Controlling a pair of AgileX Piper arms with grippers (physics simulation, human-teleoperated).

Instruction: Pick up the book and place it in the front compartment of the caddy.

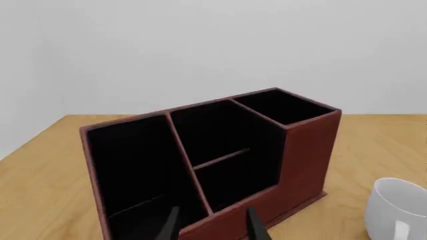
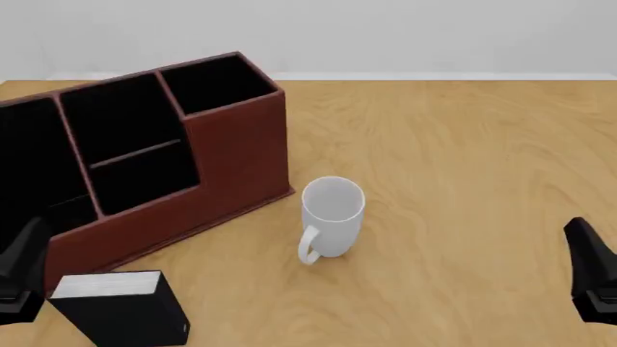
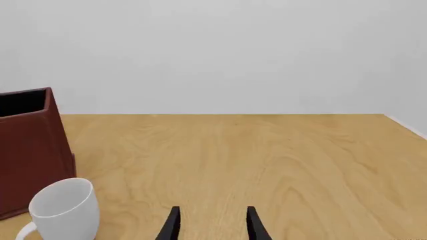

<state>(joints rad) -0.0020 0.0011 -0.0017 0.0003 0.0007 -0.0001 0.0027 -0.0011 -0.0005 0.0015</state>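
The black book (image 2: 123, 309) with white page edges stands upright on the table at the front left, just in front of the caddy. The reddish-brown caddy (image 2: 231, 148) with black insides stands at the left, its low front wall (image 2: 126, 235) toward me; the left wrist view looks into its compartments (image 1: 220, 150). My left gripper (image 1: 210, 226) hovers just before the caddy's front wall, fingers apart and empty; in the front view it shows at the left edge (image 2: 22, 278) beside the book. My right gripper (image 3: 210, 225) is open over bare table and shows in the front view at the far right (image 2: 593, 278).
A white mug (image 2: 331, 219) stands upright right of the caddy, handle toward me; it also shows as the mug (image 1: 397, 210) in the left wrist view and the mug (image 3: 63, 210) in the right wrist view. Wooden tabletop (image 2: 463, 166) stretches to the right, with a white wall behind.
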